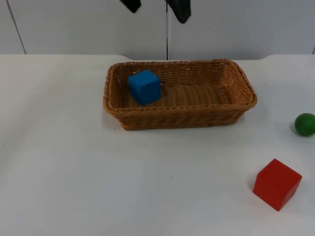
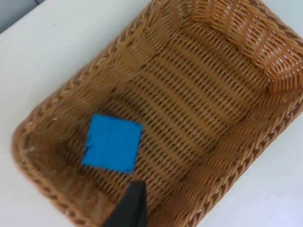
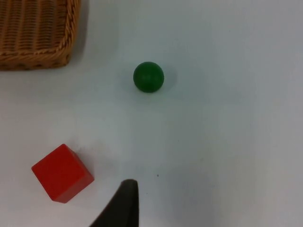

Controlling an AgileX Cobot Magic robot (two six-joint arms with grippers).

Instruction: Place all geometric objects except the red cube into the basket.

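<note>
1. The blue cube [image 1: 144, 87] lies inside the wicker basket [image 1: 179, 120], on its floor at the end toward the left arm's side, close to the short wall and the far long wall. In the left wrist view the blue cube [image 2: 112, 143] rests flat on the weave, one face up, near a corner of the basket [image 2: 227, 61], with nothing touching it.
2. The green ball [image 1: 305, 124] sits on the white table [image 1: 74, 187] outside the basket, well off its right-hand end. In the right wrist view the green ball [image 3: 148, 76] stands free, near the corner of the basket [image 3: 38, 33] but apart from it.
3. The red cube [image 1: 277, 184] rests on the table nearer the camera than the ball, apart from ball and basket. In the right wrist view the red cube [image 3: 62, 173] lies just beside the black fingertip without touching it.
4. The left gripper hovers above the basket, over the blue cube's end, holding nothing; its claw is spread open.
5. The right gripper hangs above the table between ball and red cube, touching neither; its opening cannot be told.
6. A grey partition wall [image 1: 246, 29] closes the table's far edge.
</note>
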